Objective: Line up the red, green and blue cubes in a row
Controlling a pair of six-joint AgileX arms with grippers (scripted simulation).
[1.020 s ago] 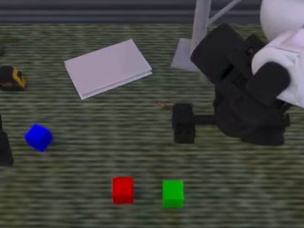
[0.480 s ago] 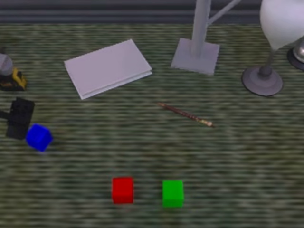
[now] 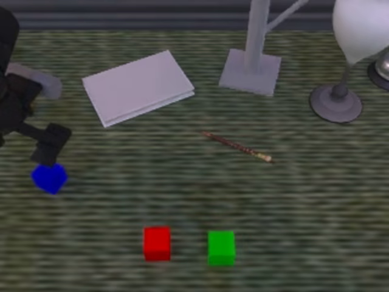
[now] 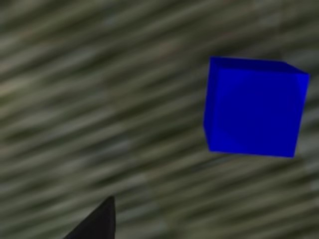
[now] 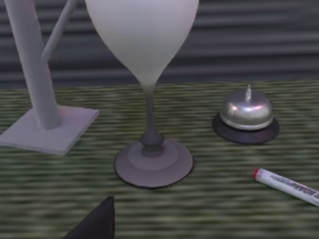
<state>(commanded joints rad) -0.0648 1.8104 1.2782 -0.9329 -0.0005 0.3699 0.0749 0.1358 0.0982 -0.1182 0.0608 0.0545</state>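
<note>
Top view shows a desk [image 3: 182, 194] covered in a green-grey woven texture, with a dark striped wall band along its far edge. Resting on it are a pale closed book [image 3: 138, 87], a grey stand [image 3: 250, 70] with a square base, a white lamp [image 3: 340, 100] on a round foot, a thin pencil [image 3: 238, 146] and, cut off at the right edge, a bell [image 3: 382, 70].

The red cube [image 3: 157, 243] and green cube [image 3: 221, 247] sit side by side near the front edge, apart from each other with a gap between. The blue cube [image 3: 49, 178] lies well to the left, turned at an angle.

Compared with half a second ago, the left pincer [image 3: 51, 144] has shifted from the cube's left side to a position just behind it, and its dark arm now enters from the upper left corner, covering the yellow-black object seen there before. All three cubes have kept their places. One second ago the right arm filled the upper right; it is now out of the top view.

Whether the left pincer is wide or narrow cannot be told: the left wrist view shows only one dark finger tip [image 4: 97, 224] and the blue cube standing free on the desk. The right wrist view shows the lamp foot, the bell and a white marker [image 5: 286, 185]; its pincer state likewise cannot be told.
</note>
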